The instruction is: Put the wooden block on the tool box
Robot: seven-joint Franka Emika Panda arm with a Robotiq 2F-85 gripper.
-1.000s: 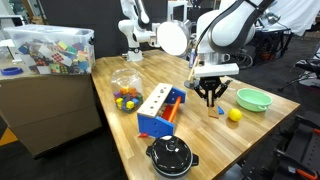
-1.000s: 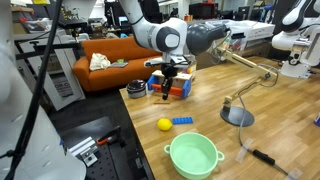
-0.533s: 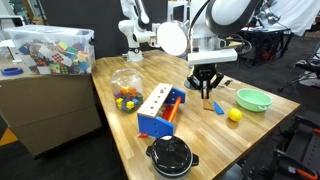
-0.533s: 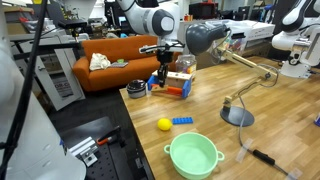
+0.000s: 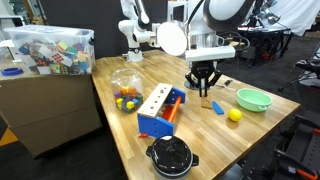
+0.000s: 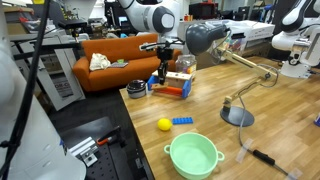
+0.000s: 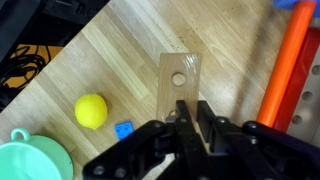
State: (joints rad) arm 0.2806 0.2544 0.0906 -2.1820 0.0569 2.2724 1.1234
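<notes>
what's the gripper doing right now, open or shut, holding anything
Gripper: closed, holding the wooden block by one end between its fingers.

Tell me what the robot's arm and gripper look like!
The arm is thick, white and rounded, like fat tubes joined by curved elbows, with dark bands at the joints. A pale boxy part sits at its wrist. The gripper is black, with two slim black fingers.
</notes>
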